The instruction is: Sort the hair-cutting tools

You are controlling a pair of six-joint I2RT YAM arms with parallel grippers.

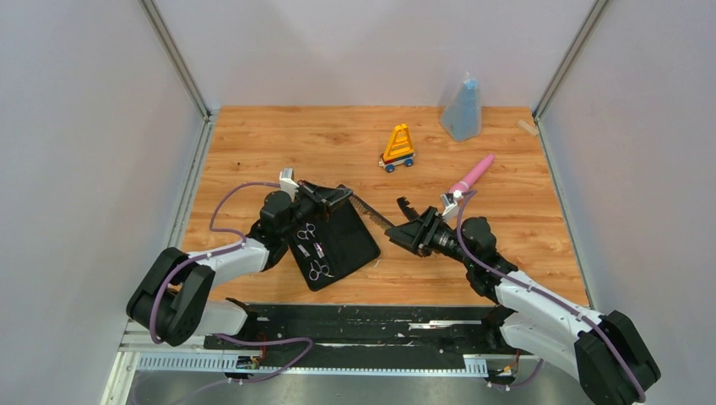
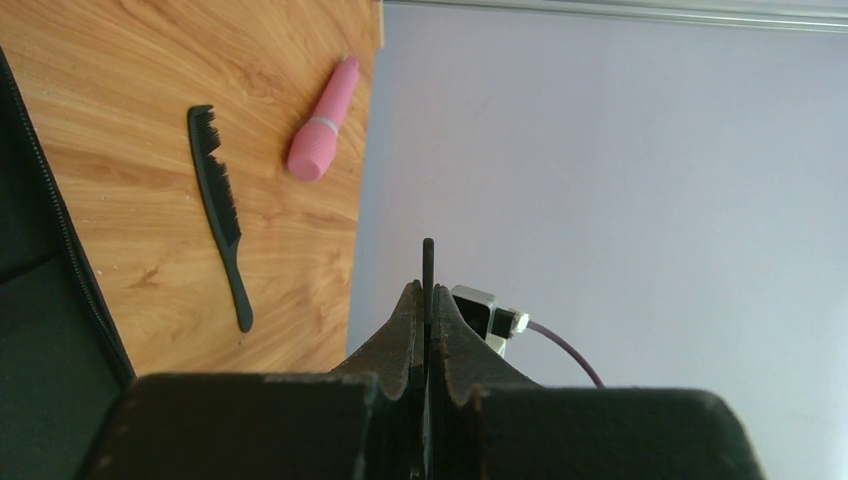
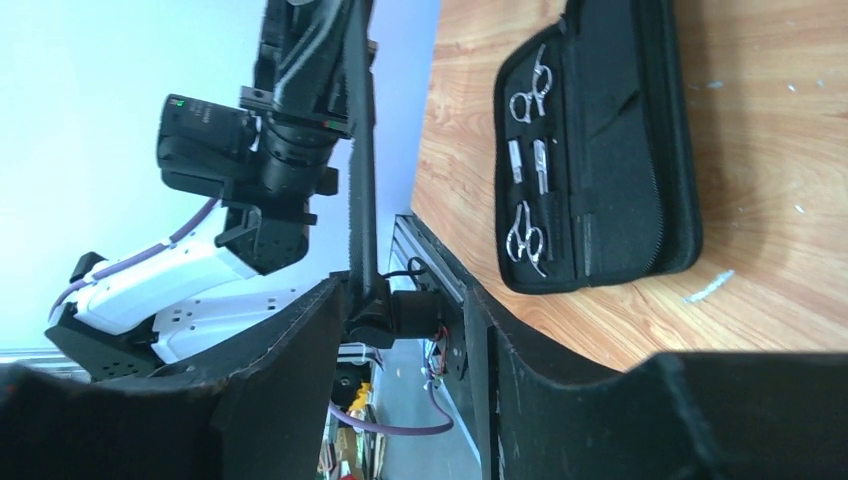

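Two scissors (image 3: 530, 85) (image 3: 525, 235), two combs (image 2: 220, 200) (image 2: 428, 262) (one gripped edge-on), one case (image 1: 350, 240), one pink wand (image 1: 471, 175), one toy (image 1: 398, 148), one blue bag (image 1: 462, 110).

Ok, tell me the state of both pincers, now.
Left pincer: shut on a thin black comb.
Right pincer: open, fingers either side of the comb's toothed end.

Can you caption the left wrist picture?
Black handled plastic comb and pink tapered wand lie side by side on the wooden table.

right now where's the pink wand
In the top view the pink wand lies on the right half of the table, beyond and right of the open right gripper, with the yellow wheeled toy to its left.
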